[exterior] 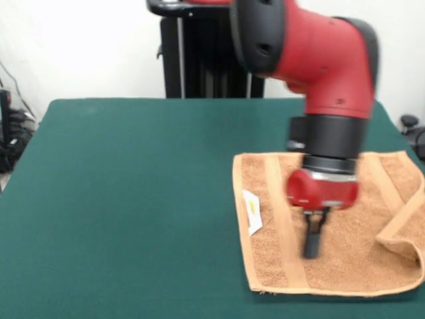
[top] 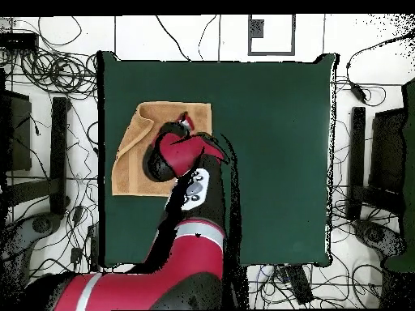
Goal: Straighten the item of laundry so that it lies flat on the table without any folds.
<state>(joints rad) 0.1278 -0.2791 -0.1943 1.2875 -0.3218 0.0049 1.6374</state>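
Front view: my gripper [exterior: 311, 234] hangs over the middle of the towel [exterior: 332, 259], pointing down, fingers close together with nothing held that I can see — whether the tips touch the cloth I can't tell. The towel lies near the table's [exterior: 133, 199] right edge in this view, mostly flat, white tag [exterior: 252, 211] up, but the corner nearest that edge is folded over [exterior: 402, 229].

Risks, as I judge them:
- Pressing down mid-towel and dragging would bunch the terry rather than open the fold.
- That fold sits close to the table edge — pulling outward could drag cloth over it.
- Overhead, my arm [top: 182, 202] hides much of the towel, so a grab at the flap may miss.
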